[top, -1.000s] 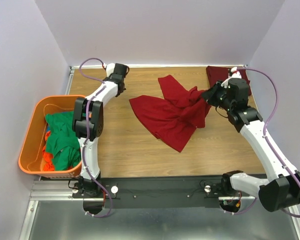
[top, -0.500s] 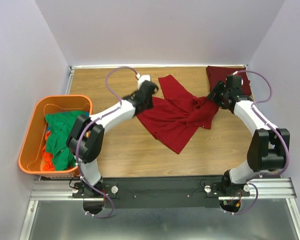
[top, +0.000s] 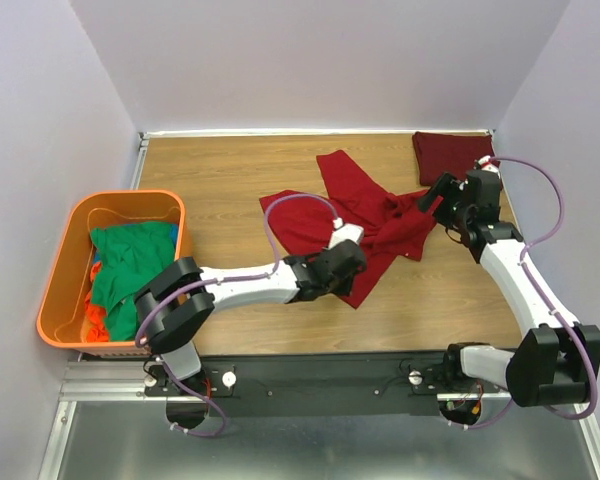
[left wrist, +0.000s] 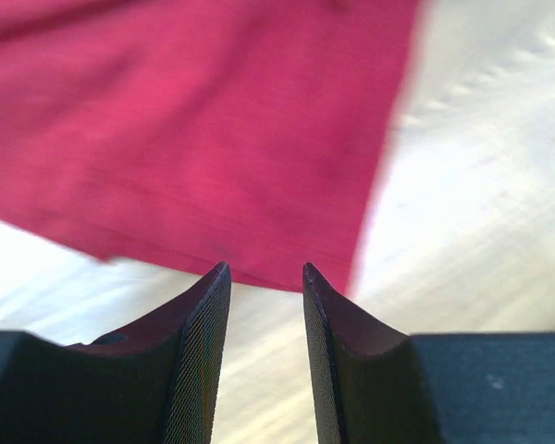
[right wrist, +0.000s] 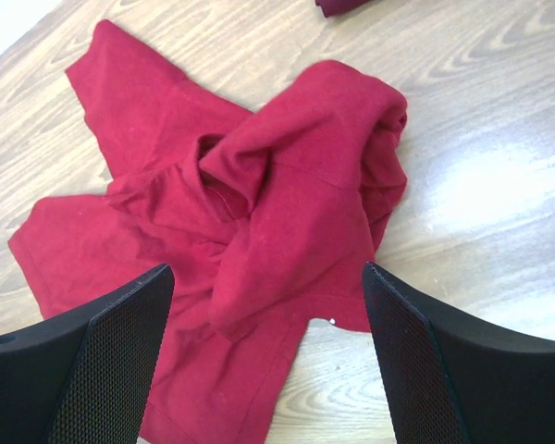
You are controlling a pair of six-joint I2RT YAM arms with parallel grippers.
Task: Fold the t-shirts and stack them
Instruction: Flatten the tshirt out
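Right by the near hem of the red t-shirt (left wrist: 194, 120), the left fingers (left wrist: 203, 324) are standing a little apart. It's a narrow gap with nothing caught in it. That wrist view is coming through blurry, so I can't tell whether the tips are touching cloth or wood. From above, the left arm is stretching low across the surface (top: 220, 190) from its base toward the right, its end sitting over the shirt's near corner.

The right fingers (right wrist: 120, 342) are spreading wide and gripping nothing either. Looking down past them, you're seeing the bunched-up middle of that same shirt, one fold humping over the rest. That arm's end is sitting close by the shirt's right edge.

The red tee itself is lying crumpled around the middle of the surface, a bit right of centre. One flap is pointing toward the far wall, and the wider part is spreading left and toward the near side. Not folded yet.

Behind the right arm, in the far right corner, a maroon t-shirt (top: 448, 155) is lying folded into a rough square, apart from the red one. Off the left edge, an orange tub (top: 60, 270) is holding a green t-shirt (top: 125, 270) heaped on top of other cloth.
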